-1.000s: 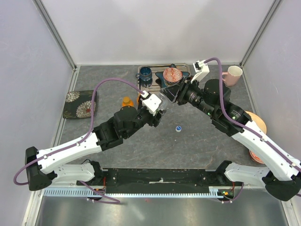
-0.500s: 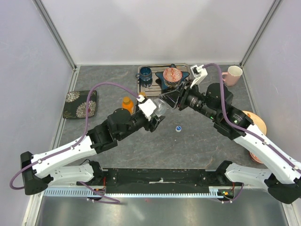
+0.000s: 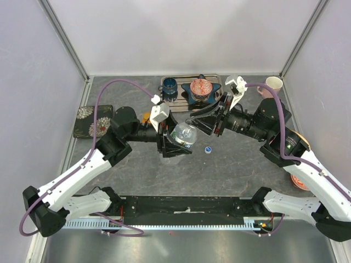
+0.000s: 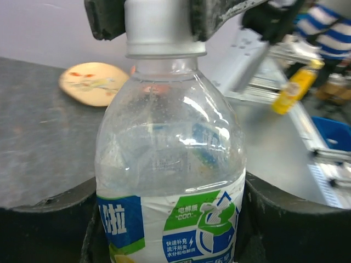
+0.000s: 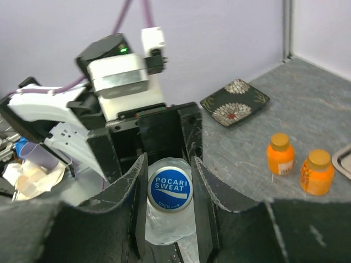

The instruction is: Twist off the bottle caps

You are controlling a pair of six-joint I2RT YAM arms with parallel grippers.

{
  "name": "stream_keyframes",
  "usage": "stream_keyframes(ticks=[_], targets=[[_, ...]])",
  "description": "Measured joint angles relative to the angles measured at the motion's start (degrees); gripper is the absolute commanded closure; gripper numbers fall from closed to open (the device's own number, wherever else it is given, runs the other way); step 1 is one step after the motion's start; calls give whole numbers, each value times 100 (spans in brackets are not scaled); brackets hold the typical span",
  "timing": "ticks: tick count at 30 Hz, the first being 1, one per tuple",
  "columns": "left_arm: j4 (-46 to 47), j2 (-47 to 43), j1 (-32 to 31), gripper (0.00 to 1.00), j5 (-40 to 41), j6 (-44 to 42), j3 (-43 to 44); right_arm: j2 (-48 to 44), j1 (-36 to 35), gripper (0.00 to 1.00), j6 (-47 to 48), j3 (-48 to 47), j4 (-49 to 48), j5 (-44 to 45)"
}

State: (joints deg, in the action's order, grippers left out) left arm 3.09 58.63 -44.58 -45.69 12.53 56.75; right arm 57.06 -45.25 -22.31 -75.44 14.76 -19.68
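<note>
Both arms swung nearer their bases with the water bottle [image 4: 164, 142] | left gripper [image 4: 167, 224] clamped round its body, bracing against spin | right gripper [image 5: 169, 192] pinched on the pale cap [image 5: 170, 186] between its fingers, poised to twist.

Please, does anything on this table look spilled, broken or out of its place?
Nothing looks spilled or broken. Only one small blue cap lies loose on the table, off any bottle, beside the held water bottle.

Clear labelled bottle [image 4: 170, 148] stood clamped between fingers [image 4: 49, 230] of the left gripper [image 4: 170, 230]. Dark pads [image 4: 104, 19], probably of the right gripper [image 4: 162, 19], pinched its pale cap [image 4: 159, 33].
</note>
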Motion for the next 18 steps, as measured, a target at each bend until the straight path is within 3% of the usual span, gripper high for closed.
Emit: stream_keyframes(ticks=[9,18], targets=[[2321,538,413,51,-2446,2302,-57,-249,11,100,496,197,-791,-1539],[3565,785,400,51,-3318,3423,-92,-125,70,100,1023,201,-1091,-2922]])
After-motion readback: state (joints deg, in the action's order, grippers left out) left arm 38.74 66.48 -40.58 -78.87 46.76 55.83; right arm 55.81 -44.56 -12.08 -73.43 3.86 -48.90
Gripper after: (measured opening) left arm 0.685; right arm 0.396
